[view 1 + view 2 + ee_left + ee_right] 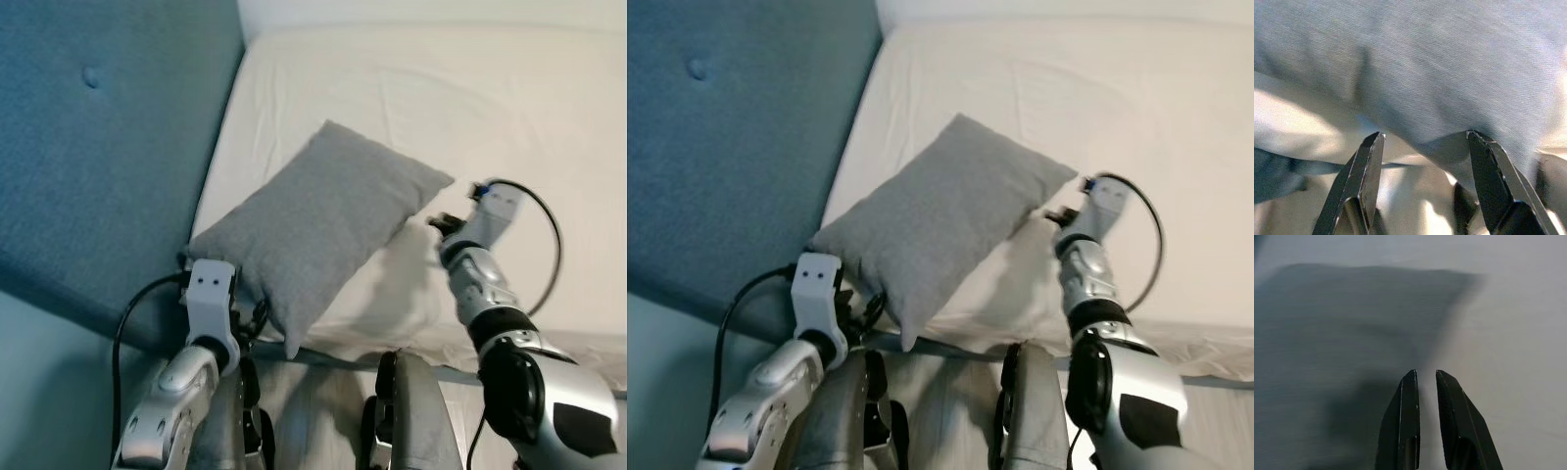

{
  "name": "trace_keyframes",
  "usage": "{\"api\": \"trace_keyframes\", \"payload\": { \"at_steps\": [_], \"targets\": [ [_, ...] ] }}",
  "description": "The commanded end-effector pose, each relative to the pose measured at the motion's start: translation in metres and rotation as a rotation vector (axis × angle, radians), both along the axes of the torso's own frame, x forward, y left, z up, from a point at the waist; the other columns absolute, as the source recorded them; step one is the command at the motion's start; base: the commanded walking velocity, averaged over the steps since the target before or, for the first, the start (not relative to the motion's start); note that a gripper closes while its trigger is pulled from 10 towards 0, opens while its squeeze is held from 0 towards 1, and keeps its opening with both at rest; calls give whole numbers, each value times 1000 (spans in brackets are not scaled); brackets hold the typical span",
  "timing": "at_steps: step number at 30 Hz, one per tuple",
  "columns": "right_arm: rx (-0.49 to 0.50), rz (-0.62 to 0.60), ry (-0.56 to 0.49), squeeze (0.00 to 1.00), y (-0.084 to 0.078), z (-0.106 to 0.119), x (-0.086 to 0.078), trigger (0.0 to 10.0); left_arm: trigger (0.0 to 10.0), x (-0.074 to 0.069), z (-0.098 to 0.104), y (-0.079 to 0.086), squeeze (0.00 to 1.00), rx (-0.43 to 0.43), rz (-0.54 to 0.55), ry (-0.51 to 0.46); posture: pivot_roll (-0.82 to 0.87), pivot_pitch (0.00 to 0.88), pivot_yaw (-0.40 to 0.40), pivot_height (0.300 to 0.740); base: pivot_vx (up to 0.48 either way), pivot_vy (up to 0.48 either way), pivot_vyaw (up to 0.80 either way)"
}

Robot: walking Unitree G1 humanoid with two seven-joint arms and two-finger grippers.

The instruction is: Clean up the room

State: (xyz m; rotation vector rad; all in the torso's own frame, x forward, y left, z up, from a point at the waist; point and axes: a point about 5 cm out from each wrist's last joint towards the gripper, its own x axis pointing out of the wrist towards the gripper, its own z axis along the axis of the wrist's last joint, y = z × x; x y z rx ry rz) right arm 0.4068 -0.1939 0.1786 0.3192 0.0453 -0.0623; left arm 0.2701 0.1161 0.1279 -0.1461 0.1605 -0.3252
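A grey pillow [328, 220] lies slantwise on the white bed [509, 108], with its near corner hanging over the mattress edge. My left gripper [1422, 137] is open at that near corner; the pillow's edge [1449, 88] sits just past its spread fingertips [1371, 147]. In the head views this gripper partly hides the pillow. My right gripper [439, 223] hovers over the sheet beside the pillow's right corner. In the right wrist view its fingers [1410, 396] are shut with only a slit between them and hold nothing, and the pillow [1342, 342] lies just beyond.
A teal padded headboard [98, 147] stands along the bed's left side, close to my left arm. The mattress edge [411, 348] runs right in front of my legs. Bare white sheet stretches away to the right and far side.
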Motion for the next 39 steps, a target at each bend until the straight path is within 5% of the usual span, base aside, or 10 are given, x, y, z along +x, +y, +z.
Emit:
{"api": "trace_keyframes", "payload": {
  "at_steps": [1,4,8,9,15,17,22,31,35,39],
  "targets": [
    [18,36,60,0,7,-15,-3,10000,10000,-6,-6,-3,0,-15,-18,34,183,382,16,590,0,0,0],
    [31,244,69,0,64,-12,1,10000,10000,-26,-14,-25,0,-41,-101,69,196,389,4,590,0,0,0],
    [61,282,59,0,77,-8,2,10000,10000,-29,-17,-29,0,-40,-112,79,193,393,2,590,0,0,0],
    [152,425,17,0,111,3,1,10000,10000,-30,-20,-31,0,-32,-116,88,182,398,3,590,0,0,0],
    [183,488,-3,0,123,9,0,10000,10000,-29,-20,-32,0,-31,-116,90,181,399,3,590,0,0,0],
    [302,711,-170,0,153,41,-4,10000,10000,-23,-15,-31,0,-33,-106,69,166,393,0,590,0,0,0],
    [328,694,-282,0,143,55,-2,10000,10000,-18,-12,-25,0,-28,-76,52,148,379,-2,590,0,0,0],
    [206,517,-307,0,113,30,-7,10000,10000,-13,-16,-1,0,16,9,51,111,341,0,590,0,0,0],
    [124,318,-385,0,84,18,-47,10000,10000,-11,-18,43,0,80,82,35,78,286,10,590,0,0,0],
    [42,267,-376,0,75,16,-54,10000,10000,-8,-18,60,0,92,144,30,74,284,11,590,0,0,0]
  ]
}}
